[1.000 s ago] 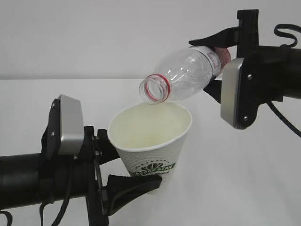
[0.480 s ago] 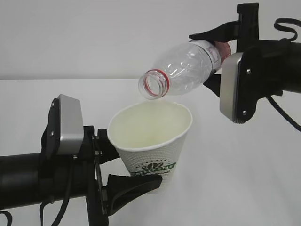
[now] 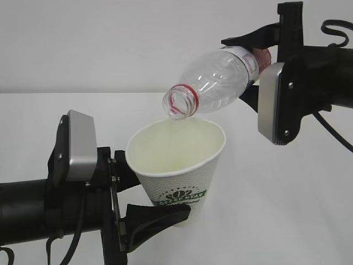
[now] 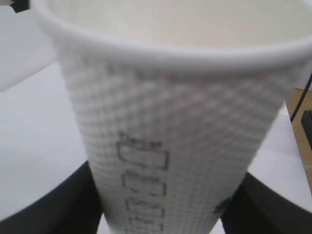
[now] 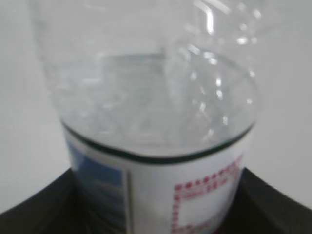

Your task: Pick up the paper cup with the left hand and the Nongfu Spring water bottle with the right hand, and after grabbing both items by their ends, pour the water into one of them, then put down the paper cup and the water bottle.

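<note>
A white table (image 3: pixel 287 221) fills the lower part of the exterior view, with a pale wall behind it. Low on the left, the left hand (image 3: pixel 144 194), a black gripper with a silver-grey side plate, is clamped on the lower part of the paper cup (image 3: pixel 179 165). The cup stands upright, held above the table near its front edge, and its dark green logo faces the camera. Its inside looks pale cream; whether it holds any liquid cannot be told.

From the upper right, the right hand (image 3: pixel 255 69) is closed around the labelled base end of the Nongfu Spring water bottle (image 3: pixel 215 83). The bottle is tipped down to the left, so its open mouth with the red neck ring hangs just above the cup's far rim, not touching it. No cap is on the mouth.

In the left wrist view, the cup's dimpled wall (image 4: pixel 180 131) fills the picture, dark jaws at both lower corners. In the right wrist view, the clear bottle and its red-and-white label (image 5: pixel 161 190) sit between dark jaws.
</note>
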Robot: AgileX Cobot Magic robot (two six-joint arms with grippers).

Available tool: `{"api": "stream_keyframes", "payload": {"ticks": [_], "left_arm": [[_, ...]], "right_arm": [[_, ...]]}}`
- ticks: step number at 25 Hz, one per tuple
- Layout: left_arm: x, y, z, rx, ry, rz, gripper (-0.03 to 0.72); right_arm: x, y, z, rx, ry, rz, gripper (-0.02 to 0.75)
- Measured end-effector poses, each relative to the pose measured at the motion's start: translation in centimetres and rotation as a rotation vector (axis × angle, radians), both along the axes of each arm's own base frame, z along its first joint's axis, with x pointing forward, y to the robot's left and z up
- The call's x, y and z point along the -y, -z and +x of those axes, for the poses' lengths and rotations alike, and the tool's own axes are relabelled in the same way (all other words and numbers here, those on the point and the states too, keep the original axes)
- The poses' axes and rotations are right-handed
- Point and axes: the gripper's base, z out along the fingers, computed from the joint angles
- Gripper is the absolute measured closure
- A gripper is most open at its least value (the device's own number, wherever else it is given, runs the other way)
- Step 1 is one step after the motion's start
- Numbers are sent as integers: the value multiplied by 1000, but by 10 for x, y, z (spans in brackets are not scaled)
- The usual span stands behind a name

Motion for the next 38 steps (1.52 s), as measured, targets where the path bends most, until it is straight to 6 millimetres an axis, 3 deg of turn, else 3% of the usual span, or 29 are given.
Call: {"api": "stream_keyframes", "payload": {"ticks": [38], "left_arm": [[0,0,0,2,0,1,199]], "right_arm": [[0,1,1,22,-2,-33,227]]}}
